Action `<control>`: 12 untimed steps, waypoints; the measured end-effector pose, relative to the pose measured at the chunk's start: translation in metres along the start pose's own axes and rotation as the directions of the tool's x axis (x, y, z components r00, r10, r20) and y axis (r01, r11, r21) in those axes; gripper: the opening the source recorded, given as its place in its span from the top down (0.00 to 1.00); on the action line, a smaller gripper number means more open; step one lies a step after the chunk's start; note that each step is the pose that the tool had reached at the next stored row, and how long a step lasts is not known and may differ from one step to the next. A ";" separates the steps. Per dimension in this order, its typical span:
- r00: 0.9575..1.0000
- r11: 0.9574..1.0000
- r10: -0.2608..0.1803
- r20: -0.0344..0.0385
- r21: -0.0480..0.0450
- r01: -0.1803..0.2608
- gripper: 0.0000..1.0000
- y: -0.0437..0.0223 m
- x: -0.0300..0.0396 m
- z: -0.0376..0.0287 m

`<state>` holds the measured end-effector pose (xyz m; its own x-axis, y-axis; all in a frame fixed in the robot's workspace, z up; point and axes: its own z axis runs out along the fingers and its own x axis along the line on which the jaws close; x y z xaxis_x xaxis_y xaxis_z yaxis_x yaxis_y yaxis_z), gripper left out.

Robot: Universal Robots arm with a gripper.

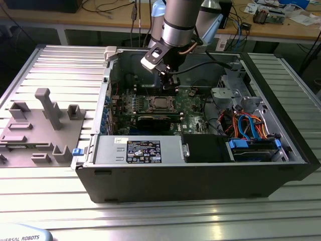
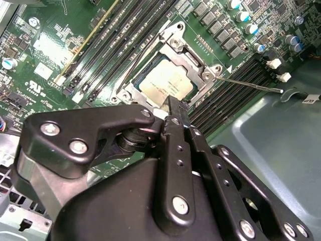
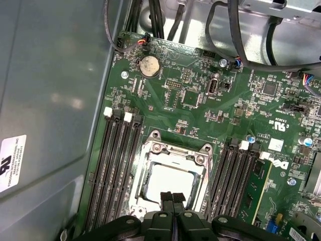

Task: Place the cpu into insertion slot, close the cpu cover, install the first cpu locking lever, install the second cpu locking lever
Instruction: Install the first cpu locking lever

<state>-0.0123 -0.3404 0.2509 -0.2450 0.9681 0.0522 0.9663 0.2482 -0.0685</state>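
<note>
While the arm [image 1: 178, 20] reaches down into the open computer case [image 1: 200, 175] on the counter [image 1: 150, 216], the fingers [image 3: 166, 197] are pressed together with nothing between them. Their tips sit right over the socket on the green motherboard [image 3: 200, 100]. The cpu [image 3: 168, 181], silvery top up, lies in the socket directly beneath the fingertips and is partly hidden behind them in both wrist views. The cpu cover [image 3: 175, 149] lies down around it, and the chip shows through its square opening. Cannot tell whether the tips touch the chip or the frame. Black memory slots [image 3: 118, 165] run on either side of the fingers. In the second wrist view a thin metal locking lever [image 2: 251, 84] sticks out from the socket corner just beside the fingertips. It crosses the memory slots and its end is over the grey case floor; cannot tell if it is latched. A coin cell battery [image 3: 147, 66] sits on the board well beyond the fingertips. A grey fixture plate [image 1: 40, 125] lies on the counter outside the case, well apart from the fingers.
</note>
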 end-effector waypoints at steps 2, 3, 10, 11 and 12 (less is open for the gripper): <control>1.000 1.000 -0.002 0.000 0.000 0.002 0.89 0.0000 0.0000 0.0000; 1.000 1.000 -0.002 0.000 0.000 0.002 0.89 0.0000 0.0000 0.0000; 1.000 1.000 -0.007 0.000 0.000 0.007 0.89 0.0000 0.0000 0.0000; 1.000 1.000 -0.007 0.000 0.000 0.007 0.89 0.0000 0.0000 0.0000; 1.000 1.000 -0.008 0.001 0.000 0.008 0.89 0.0000 0.0000 0.0000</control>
<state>-0.0123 -0.3404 0.2509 -0.2527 0.9661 0.0522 0.9643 0.2559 -0.0685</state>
